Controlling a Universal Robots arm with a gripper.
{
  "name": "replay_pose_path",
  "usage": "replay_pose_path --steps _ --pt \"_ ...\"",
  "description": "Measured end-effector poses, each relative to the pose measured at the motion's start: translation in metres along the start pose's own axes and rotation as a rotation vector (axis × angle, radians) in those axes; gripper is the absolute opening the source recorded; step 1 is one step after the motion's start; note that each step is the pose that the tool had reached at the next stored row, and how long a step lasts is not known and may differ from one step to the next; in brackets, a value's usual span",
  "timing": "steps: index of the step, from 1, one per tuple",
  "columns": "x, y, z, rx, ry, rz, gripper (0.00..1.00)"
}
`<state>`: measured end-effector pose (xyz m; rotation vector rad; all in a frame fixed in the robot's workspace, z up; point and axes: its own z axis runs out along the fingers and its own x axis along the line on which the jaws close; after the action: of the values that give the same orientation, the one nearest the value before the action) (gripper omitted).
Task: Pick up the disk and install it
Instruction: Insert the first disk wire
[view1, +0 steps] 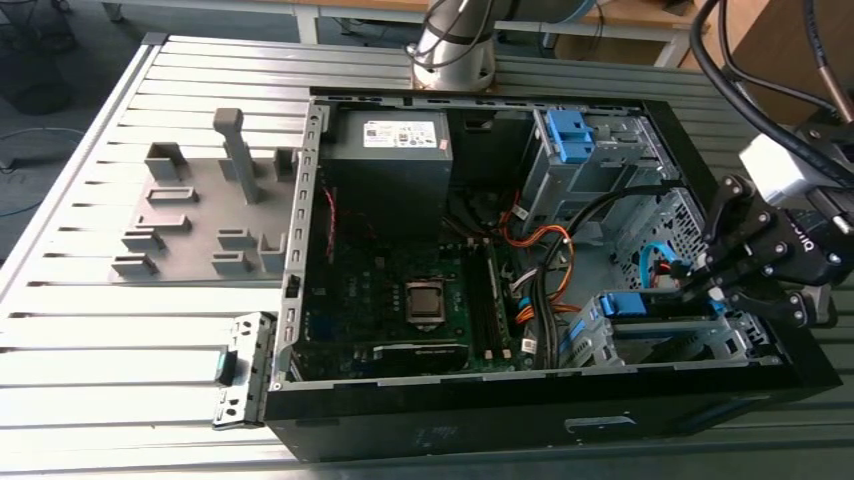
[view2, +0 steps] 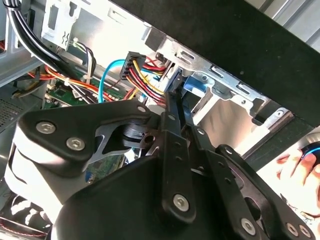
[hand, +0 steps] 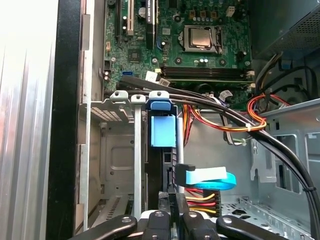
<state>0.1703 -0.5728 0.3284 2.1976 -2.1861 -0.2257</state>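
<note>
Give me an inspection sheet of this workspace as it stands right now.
Surface: slatted metal table carrying an open computer case.
Job's things: disk in its blue caddy stands edge-on in the drive cage; fully seated or not, cannot tell.
Clutter: grey fixture tray and a metal bracket beside the case.
Grippers: gripper reaches into the case at the disk.
Cables: light blue flat cable and red-yellow wires beside the disk; black cables cross the cage.
Surroundings: arm's base beyond the case in the exterior view.
</note>
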Motion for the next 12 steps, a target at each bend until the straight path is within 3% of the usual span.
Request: replay_pose_path --steps 11,12 --pt "0.0002 0.0014 0.0028 -0.0003 -0.0017 0.000 0.17" --pt "0.0002 0.0014 0.0027 -0.0002 -0.0014 0.000 0.24"
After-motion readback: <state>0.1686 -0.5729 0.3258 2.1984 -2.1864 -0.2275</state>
